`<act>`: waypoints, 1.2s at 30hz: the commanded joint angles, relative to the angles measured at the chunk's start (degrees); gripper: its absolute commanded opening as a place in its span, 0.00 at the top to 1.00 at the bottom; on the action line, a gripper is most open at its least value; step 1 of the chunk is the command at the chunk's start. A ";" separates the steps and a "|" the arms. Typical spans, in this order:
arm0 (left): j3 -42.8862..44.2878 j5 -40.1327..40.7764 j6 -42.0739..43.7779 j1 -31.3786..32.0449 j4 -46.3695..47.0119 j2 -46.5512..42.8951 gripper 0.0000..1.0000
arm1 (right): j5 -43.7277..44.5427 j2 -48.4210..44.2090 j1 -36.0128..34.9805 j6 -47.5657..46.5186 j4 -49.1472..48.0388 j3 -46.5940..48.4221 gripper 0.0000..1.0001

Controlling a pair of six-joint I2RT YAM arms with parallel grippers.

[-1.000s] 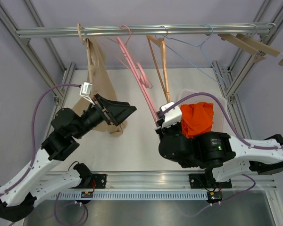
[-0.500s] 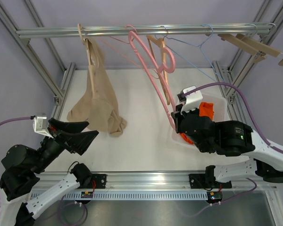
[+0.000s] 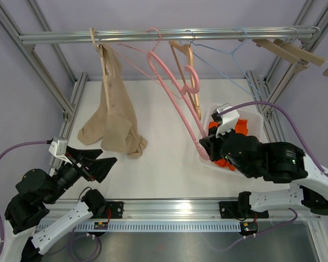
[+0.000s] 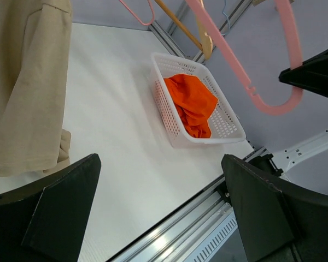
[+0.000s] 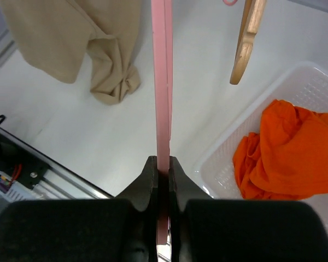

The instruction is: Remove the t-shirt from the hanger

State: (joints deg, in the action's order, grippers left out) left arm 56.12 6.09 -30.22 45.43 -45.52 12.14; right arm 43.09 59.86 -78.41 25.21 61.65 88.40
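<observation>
Your right gripper is clamped tight on the lower end of the pink hanger, the thin bar pinched between both fingers. The hanger carries no garment. Its hook is off the rail, free in the air, and its long axis slants down toward the near right, ending at your gripper just beside the white basket. The orange t-shirt lies inside that basket as a crumpled heap, so you cannot read a clear long axis or facing from it. Your left gripper is spread wide and holds nothing, hanging well above the near left part of the table, well apart from everything. You have two t-shirts in view. The second, a beige t-shirt, hangs on a tan hanger at the left end of the rail, long axis running downward, its bottom bunched on the table. There is one basket. A bare wooden hanger and a blue wire hanger also hang there.
</observation>
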 commanded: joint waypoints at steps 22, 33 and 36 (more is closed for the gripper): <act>-3.65 3.76 1.30 -0.08 0.60 -2.74 0.01 | -0.73 0.43 7.30 -4.02 5.07 2.57 1.00; -5.58 3.58 1.04 -0.08 0.69 -3.00 0.01 | -2.83 2.01 11.51 -8.86 -1.43 3.36 1.00; -6.11 3.84 1.21 -0.08 0.69 -2.74 0.01 | -5.12 5.44 14.42 -11.14 -3.54 3.01 1.00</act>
State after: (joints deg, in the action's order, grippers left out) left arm 50.46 8.67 -29.82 45.43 -46.74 9.58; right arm 40.60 62.72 -66.39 18.31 62.98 90.96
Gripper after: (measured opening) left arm 0.988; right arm 0.076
